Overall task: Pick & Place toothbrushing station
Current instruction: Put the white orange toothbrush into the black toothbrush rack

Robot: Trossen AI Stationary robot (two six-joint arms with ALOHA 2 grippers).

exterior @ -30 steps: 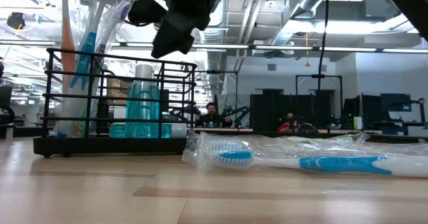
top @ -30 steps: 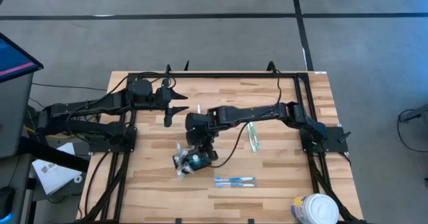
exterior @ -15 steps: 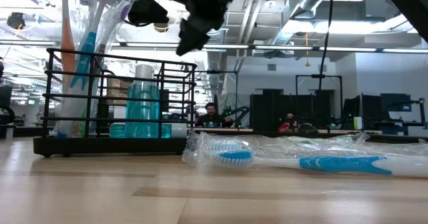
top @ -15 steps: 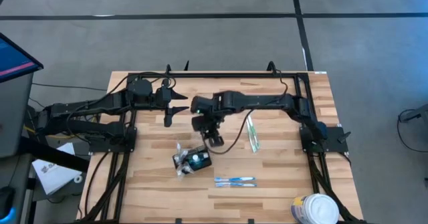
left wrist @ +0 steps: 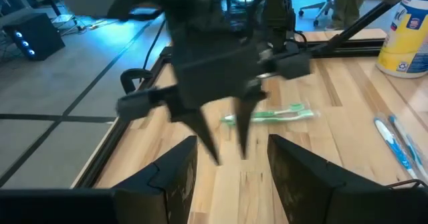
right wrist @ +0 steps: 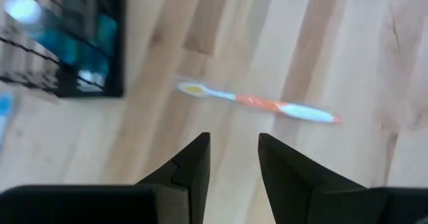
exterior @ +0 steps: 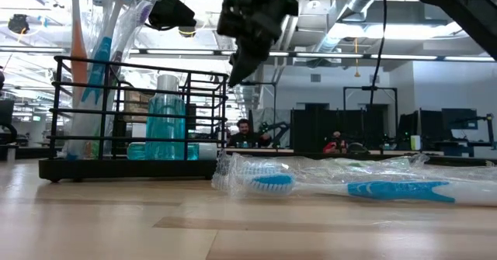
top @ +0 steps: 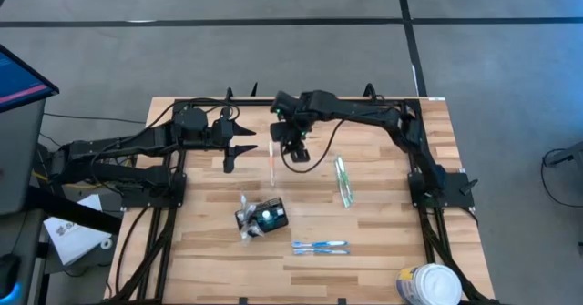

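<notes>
The black wire toothbrushing station (top: pixel 262 218) stands toward the bench's (top: pixel 383 223) near edge, holding toothbrushes and a teal bottle. An orange-and-white toothbrush (top: pixel 271 157) lies loose near the far edge. A wrapped green toothbrush (top: pixel 343 182) pair and a wrapped blue pair (top: pixel 320 247) lie beside the station, apart from it. A white tub (top: pixel 428 285) — print unreadable — sits at the near right corner. Right gripper (top: pixel 293 147) hangs above the orange brush, fingers spread, empty. Left gripper (top: pixel 239 139) waits at the left edge, spread too.

Two matte black jointed arms, black cables trailing, each ending in a two-fingered tool (top: pixel 293 148).
</notes>
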